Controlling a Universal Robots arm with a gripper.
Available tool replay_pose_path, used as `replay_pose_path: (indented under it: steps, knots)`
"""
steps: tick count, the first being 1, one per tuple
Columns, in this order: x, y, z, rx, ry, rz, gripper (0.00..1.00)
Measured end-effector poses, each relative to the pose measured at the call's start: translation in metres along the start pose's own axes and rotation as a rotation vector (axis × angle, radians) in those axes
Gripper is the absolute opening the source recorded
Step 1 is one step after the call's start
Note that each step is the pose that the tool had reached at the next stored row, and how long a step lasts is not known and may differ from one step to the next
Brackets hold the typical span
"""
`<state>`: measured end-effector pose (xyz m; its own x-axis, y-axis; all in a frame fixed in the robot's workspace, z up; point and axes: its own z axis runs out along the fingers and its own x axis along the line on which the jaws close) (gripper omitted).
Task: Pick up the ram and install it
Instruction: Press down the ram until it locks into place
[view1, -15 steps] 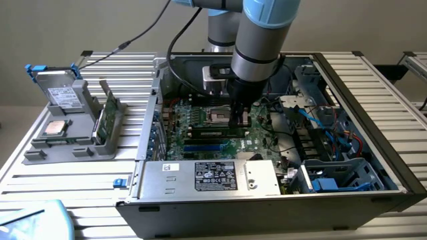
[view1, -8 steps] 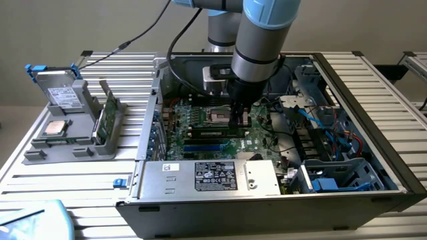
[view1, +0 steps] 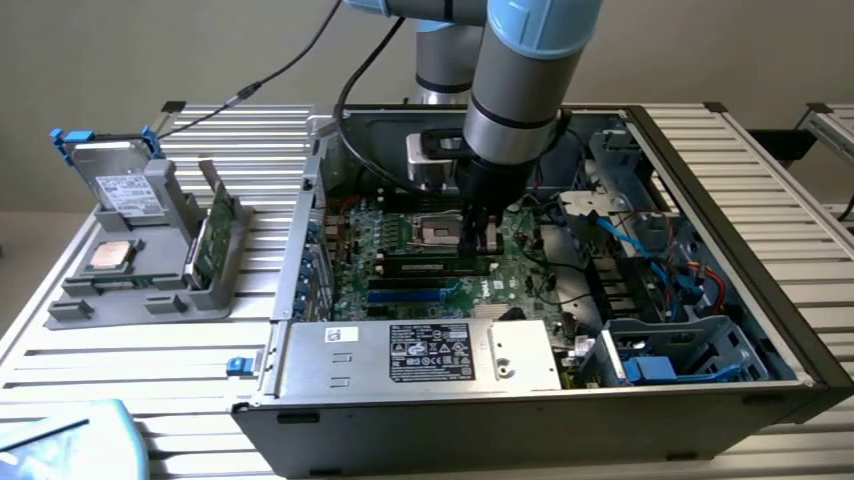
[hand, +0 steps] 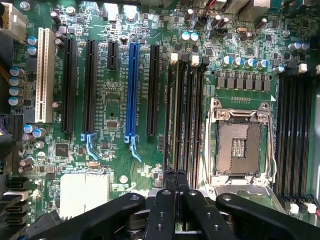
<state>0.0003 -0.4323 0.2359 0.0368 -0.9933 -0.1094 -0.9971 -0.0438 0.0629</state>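
Ram (view1: 424, 266): dark stick seated in a motherboard (hand: 115, 100) slot beside the empty processor socket (hand: 241, 148). Gripper (hand: 176, 176): fingers together, tips just above the ram. Motherboard lies inside the open computer case (view1: 747, 190), on a slatted metal table (view1: 160, 360); beige wall behind.

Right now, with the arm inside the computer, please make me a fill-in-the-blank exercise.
1. The hand hangs over the motherboard with its fingers ____.
2. One long slot on that board is coloured ____.
3. The processor socket has ____ chip in it.
4. A green ram stick stands in the grey holder, to the exterior view's ____ of the case.
Missing words: shut; blue; no; left.
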Motion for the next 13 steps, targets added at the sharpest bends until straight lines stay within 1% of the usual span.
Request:
replay_pose_path:
  steps: [8,13]
  knots:
    - [0.0005,-0.0004,0.0038,-0.0001,0.0002,0.0,0.11]
    - [0.0011,-0.0009,0.0079,-0.0003,0.0009,0.0,0.11]
